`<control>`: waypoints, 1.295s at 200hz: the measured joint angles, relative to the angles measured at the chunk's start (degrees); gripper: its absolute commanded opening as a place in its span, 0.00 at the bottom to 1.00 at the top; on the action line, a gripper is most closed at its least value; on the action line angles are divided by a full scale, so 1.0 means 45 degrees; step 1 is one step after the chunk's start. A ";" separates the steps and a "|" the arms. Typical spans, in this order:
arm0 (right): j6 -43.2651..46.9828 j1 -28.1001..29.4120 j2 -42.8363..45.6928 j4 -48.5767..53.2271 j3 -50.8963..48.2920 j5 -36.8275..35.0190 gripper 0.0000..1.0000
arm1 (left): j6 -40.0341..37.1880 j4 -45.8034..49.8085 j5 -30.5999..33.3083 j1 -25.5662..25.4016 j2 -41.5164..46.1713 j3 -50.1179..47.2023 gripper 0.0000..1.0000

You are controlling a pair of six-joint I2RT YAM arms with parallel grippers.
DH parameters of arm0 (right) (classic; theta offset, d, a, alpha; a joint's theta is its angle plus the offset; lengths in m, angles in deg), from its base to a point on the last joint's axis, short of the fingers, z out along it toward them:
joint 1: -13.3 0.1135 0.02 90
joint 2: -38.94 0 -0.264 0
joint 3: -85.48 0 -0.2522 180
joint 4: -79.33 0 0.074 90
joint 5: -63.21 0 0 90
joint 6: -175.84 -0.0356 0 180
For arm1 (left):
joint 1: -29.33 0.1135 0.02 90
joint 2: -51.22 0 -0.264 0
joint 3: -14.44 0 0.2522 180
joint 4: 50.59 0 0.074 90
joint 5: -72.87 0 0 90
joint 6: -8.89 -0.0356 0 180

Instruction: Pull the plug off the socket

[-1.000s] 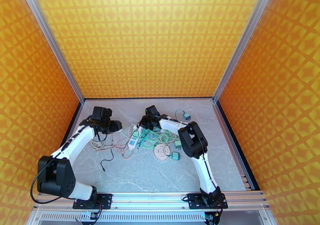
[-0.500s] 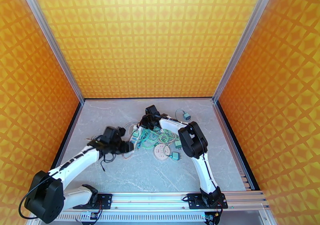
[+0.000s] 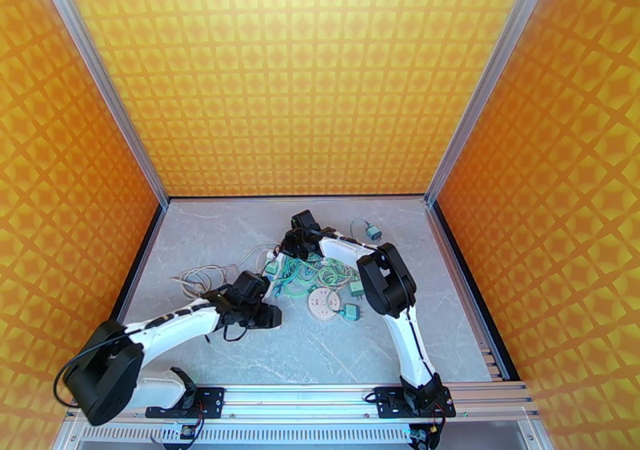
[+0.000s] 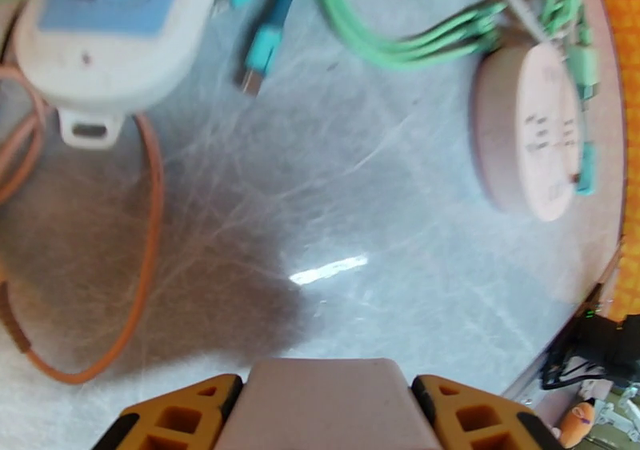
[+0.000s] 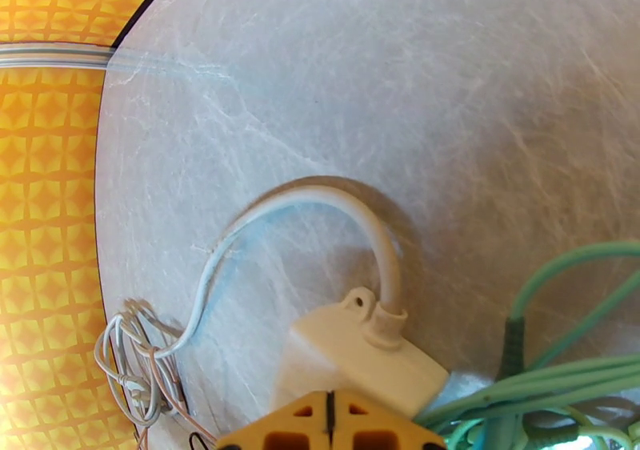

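Left gripper [image 3: 270, 315]: low over the grey marbled tabletop [image 4: 336, 203], on the near side of the tangle. Jaws part-way apart, with the orange fingers [image 4: 172, 415] either side of a pale flat-faced block [image 4: 320, 391] that fills the gap. I read this as a hold. Whether the block is the plug body I cannot tell.

Ahead and left in my wrist view: white oval power strip with a blue face [image 4: 104, 19], a thin orange-pink cord [image 4: 148, 227] looping beside it, and a teal USB plug [image 4: 264, 43] lying loose just off its end. The block is apart from the strip.

Right gripper [image 5: 328, 421]: closed, tips together, right at the strip's cord end. Contact not confirmed; judged to be pinning it.

Further right: bundle of green cables [image 4: 408, 35], then a round pale disc socket [image 4: 532, 123] flat on the table.

Method note: if the block is the plug, it looks free.
- Keep the squeeze constant.
- Draw straight away from the strip, low, without snagging the orange-pink loop.
- The right side should hold the strip down until I am clear.
- Risk: a slanted pull drags the strip.
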 measured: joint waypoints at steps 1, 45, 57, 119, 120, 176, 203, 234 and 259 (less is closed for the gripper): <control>0.0005 0.0000 0.0005 0.0005 -0.0005 0.0000 0.00 | 0.0000 -0.0005 0.0005 0.0000 -0.0010 0.0005 0.48; 0.0015 0.0000 0.0112 0.0010 -0.0155 -0.0107 0.00 | -0.0267 0.0544 0.0505 -0.0083 -0.0233 0.0481 0.77; 0.0044 0.0000 0.0117 0.0005 -0.0165 -0.0112 0.00 | -0.0413 0.0967 0.0835 -0.0078 -0.0228 0.0767 0.80; 0.0049 -0.0005 0.0262 -0.0015 -0.0393 -0.0204 0.00 | -0.1477 0.3429 0.2268 0.0316 0.0296 0.3128 0.88; 0.0049 -0.0005 0.0262 -0.0015 -0.0393 -0.0204 0.00 | -0.1491 0.3453 0.2288 0.0330 0.0301 0.3152 0.88; 0.0049 -0.0005 0.0262 -0.0015 -0.0393 -0.0204 0.00 | -0.2268 0.4585 0.2769 0.1292 0.0559 0.4303 0.87; 0.0049 -0.0005 0.0262 -0.0015 -0.0393 -0.0204 0.00 | -0.2409 0.4736 0.2807 0.1438 0.0559 0.4376 0.87; 0.0049 -0.0005 0.0262 -0.0015 -0.0393 -0.0209 0.00 | -0.2516 0.4838 0.2846 0.1501 0.0520 0.4522 0.80; 0.0049 -0.0005 0.0262 -0.0015 -0.0393 -0.0204 0.00 | -0.2671 0.4804 0.2895 0.1685 0.0418 0.4804 0.64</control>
